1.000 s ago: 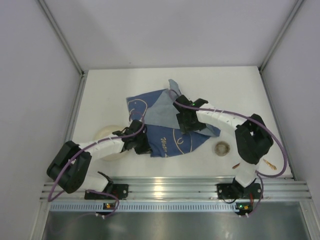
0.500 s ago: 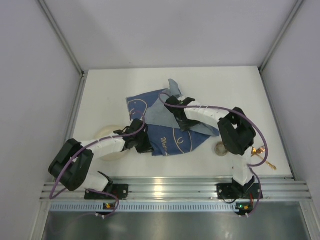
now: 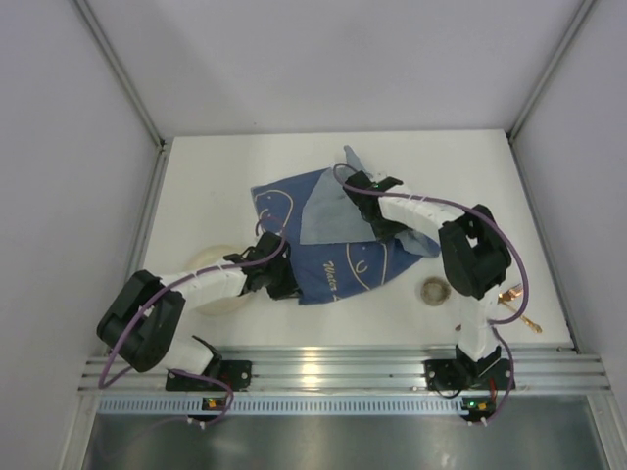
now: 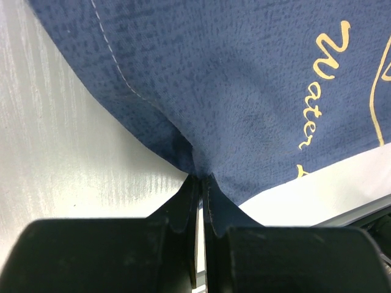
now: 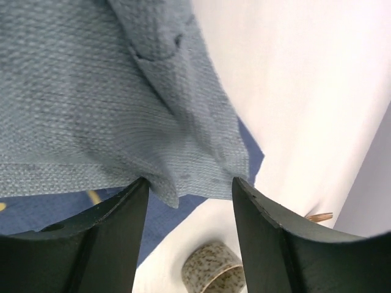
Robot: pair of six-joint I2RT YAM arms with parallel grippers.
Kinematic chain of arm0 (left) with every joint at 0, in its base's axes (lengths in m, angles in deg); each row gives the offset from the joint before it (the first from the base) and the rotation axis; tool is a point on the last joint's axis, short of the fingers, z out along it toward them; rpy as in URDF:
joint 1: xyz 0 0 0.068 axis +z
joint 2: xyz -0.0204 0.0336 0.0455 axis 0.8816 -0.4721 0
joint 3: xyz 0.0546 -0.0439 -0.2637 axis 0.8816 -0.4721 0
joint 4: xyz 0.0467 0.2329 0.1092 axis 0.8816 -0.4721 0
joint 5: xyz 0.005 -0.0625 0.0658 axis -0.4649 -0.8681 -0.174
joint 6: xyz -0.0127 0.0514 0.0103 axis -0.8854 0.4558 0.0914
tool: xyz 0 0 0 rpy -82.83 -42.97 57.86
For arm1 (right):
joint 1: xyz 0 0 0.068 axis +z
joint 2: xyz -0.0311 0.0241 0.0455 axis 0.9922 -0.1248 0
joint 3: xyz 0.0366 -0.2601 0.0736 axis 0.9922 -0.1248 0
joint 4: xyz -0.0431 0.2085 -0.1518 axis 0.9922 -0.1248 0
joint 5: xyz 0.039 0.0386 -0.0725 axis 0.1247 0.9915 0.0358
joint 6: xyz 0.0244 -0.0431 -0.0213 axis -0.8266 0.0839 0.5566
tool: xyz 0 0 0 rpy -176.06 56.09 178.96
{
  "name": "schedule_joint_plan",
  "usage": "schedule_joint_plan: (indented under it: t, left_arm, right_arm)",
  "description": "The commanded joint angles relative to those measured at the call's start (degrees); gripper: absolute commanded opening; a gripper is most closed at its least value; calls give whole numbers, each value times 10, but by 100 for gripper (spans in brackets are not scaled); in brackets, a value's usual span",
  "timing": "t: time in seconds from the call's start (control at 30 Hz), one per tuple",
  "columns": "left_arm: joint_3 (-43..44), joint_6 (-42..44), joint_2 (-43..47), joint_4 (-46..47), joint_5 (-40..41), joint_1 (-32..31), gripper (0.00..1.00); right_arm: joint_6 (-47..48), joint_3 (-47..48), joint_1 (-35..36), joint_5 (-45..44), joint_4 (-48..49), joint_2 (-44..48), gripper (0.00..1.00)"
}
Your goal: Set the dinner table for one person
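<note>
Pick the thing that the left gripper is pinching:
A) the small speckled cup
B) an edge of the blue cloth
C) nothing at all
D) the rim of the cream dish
B: in the left wrist view the left gripper has its jaws shut on a bunched edge of the blue cloth.

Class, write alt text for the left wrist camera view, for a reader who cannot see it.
The left gripper, black and seen from just behind, is pinched shut on the bunched edge of a dark blue cloth. The cloth fills the upper view and bears pale lettering reading "Water". The white dinner table shows at the left and lower right.
</note>
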Motion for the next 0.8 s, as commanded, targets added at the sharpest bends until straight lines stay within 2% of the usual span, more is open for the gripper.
schedule_joint_plan:
  t: [0.0, 0.07, 0.2, 0.27, 0.4, 0.77]
  left_arm:
    - [-17, 15, -41, -41, 53, -3, 0]
    - [-14, 16, -46, -37, 50, -3, 0]
    - [-11, 21, -54, -36, 47, -3, 0]
    - [-11, 22, -55, -36, 47, -3, 0]
    - [-12, 25, -53, -43, 51, -3, 0]
    - [-20, 30, -47, -45, 57, -3, 0]
  right_arm:
    - [7, 12, -28, -30, -5, 58, 57]
    - [12, 24, -41, -25, -7, 54, 56]
    - [16, 41, -53, 8, -5, 33, 43]
    - [19, 40, -53, 26, 0, 28, 42]
    - [27, 13, -41, 97, 24, 34, 47]
    - [-1, -54, -34, 101, 36, 147, 57]
